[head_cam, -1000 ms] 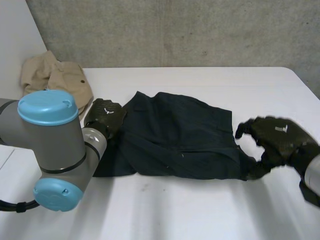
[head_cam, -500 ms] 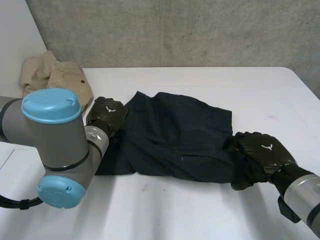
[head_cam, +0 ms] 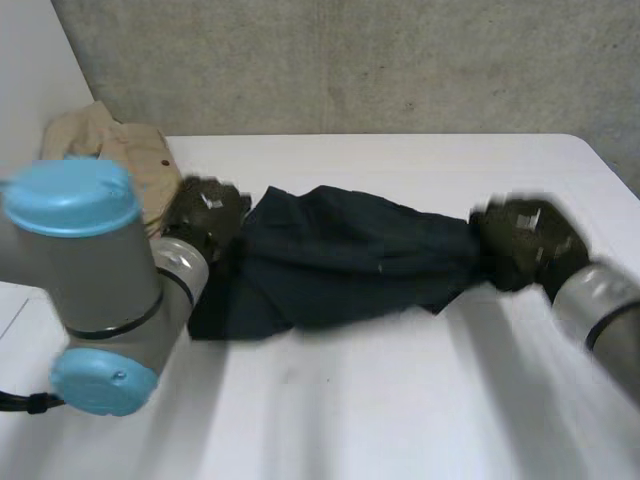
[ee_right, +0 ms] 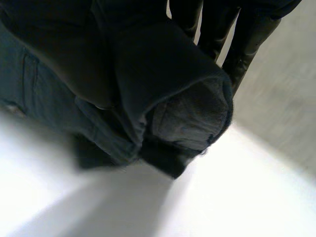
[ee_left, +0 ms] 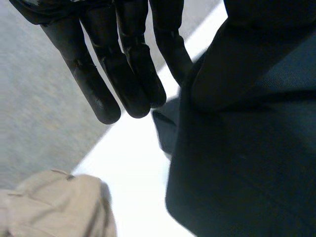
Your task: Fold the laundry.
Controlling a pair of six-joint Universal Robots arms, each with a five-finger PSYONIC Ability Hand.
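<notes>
Dark navy garment (head_cam: 350, 260): lies across the middle of the white table (head_cam: 400, 410), bunched into a band that runs between the two hands. Its near-left corner rests flat on the tabletop, and its right end is gathered up.
Garment edges: in the right wrist view a thick folded hem curls over under the palm, with a seam on the cloth beside it. In the left wrist view the left edge rises in a rounded fold.
Right hand (head_cam: 525, 240): grasping the garment's right end. The cloth is gathered against its palm, and the fingers (ee_right: 247, 39) reach out beyond it.
Left hand (head_cam: 205, 215): grasping the garment's left edge. Its fingers (ee_left: 126, 74) are straight, and the one nearest the cloth is touching the fold.
Beige garment (head_cam: 120, 150): crumpled at the table's far left corner, near the left hand and apart from the navy cloth.
Open room: bare tabletop runs along the whole near side and behind the garment up to the far edge.
Left arm (head_cam: 90, 290): stands large over the near-left of the table.
Backdrop: a grey concrete wall (head_cam: 400, 60) behind the far edge.
</notes>
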